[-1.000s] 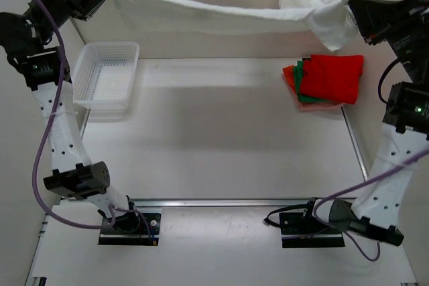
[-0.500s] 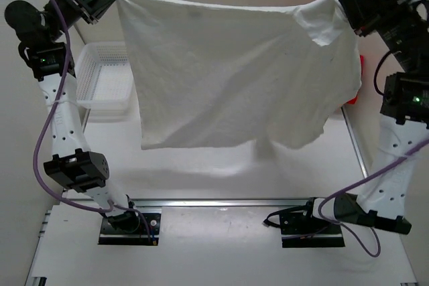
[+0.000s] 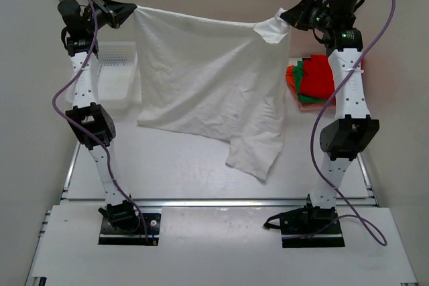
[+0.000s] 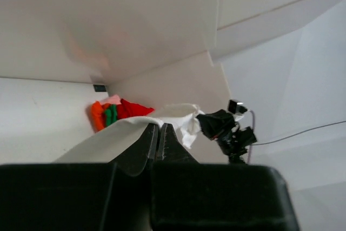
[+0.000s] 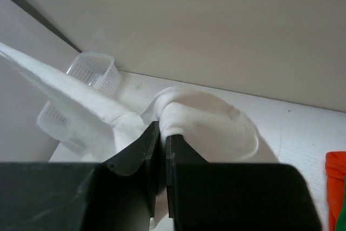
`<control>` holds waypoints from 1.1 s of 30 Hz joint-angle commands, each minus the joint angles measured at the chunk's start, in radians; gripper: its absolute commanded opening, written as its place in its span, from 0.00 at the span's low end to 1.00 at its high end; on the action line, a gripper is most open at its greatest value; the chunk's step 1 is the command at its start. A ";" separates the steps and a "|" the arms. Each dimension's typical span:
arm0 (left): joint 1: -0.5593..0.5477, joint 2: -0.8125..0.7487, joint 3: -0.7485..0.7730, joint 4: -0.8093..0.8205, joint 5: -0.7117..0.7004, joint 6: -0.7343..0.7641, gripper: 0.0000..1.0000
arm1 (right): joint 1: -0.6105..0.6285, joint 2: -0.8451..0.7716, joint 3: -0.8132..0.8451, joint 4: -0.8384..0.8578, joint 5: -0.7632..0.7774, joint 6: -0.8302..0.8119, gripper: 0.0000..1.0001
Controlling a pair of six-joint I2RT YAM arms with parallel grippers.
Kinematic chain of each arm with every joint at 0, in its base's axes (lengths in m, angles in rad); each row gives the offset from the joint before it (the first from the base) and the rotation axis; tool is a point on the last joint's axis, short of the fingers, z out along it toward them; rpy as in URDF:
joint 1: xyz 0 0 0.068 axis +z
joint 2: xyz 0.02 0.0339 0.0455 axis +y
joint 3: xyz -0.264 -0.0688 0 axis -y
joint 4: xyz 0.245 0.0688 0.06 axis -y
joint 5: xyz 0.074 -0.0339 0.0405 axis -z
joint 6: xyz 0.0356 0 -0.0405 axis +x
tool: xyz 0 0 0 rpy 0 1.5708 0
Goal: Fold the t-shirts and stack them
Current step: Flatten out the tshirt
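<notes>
The large white t-shirt (image 3: 208,85) hangs spread in the air between both raised arms, its lower edge drooping toward the table. My left gripper (image 3: 134,10) is shut on its upper left corner; the left wrist view shows the cloth (image 4: 108,139) running out from the closed fingers (image 4: 159,128). My right gripper (image 3: 285,18) is shut on its upper right corner; the right wrist view shows bunched white cloth (image 5: 211,123) pinched at the tips (image 5: 162,128). A folded stack of red, green and orange t-shirts (image 3: 315,80) lies at the right side of the table, also in the left wrist view (image 4: 116,113).
A white mesh basket (image 3: 114,75) stands at the back left, partly behind the hanging shirt, and shows in the right wrist view (image 5: 92,71). Walls close in at the back and both sides. The arm bases (image 3: 127,222) sit at the near edge.
Both arms have swung upright and drawn closer together. The white shirt, first stretched as a band, has unfurled and now hangs narrower, with its lower right corner trailing lower.
</notes>
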 commanded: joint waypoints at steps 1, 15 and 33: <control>0.053 -0.141 0.114 0.174 0.005 -0.195 0.00 | -0.035 -0.169 0.074 0.120 -0.003 -0.001 0.00; -0.040 -0.604 -0.674 -0.272 -0.338 0.634 0.00 | -0.030 -0.381 -0.514 0.014 0.067 -0.191 0.00; -0.292 -1.624 -2.031 -0.579 -0.648 0.805 0.00 | 0.343 -1.214 -1.757 -0.171 0.471 0.056 0.01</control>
